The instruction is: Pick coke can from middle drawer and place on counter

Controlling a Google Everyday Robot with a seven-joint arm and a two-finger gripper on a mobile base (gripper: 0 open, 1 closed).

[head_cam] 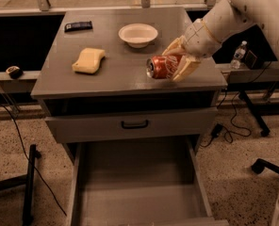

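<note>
The fingers (184, 69) are opening around the can (162, 67), one above it and one below. The can is on its side between them, with the silver top turned to the left. The can is low over the right part of the desk (120, 76), near the front edge. I cannot tell if it touches the top yet.

Further out on the desk are a white bowl (138, 33) behind the can, a yellow sponge (88, 60) well to the left and a small black thing (78, 26) at the back.

Down below, the drawer (139, 197) is pulled out and the can is not in it.

So I think the picking up is done and the putting down is in hand. Next, the can should be set down gently, best standing up so it does not roll. Then the fingers can open wider.
</note>
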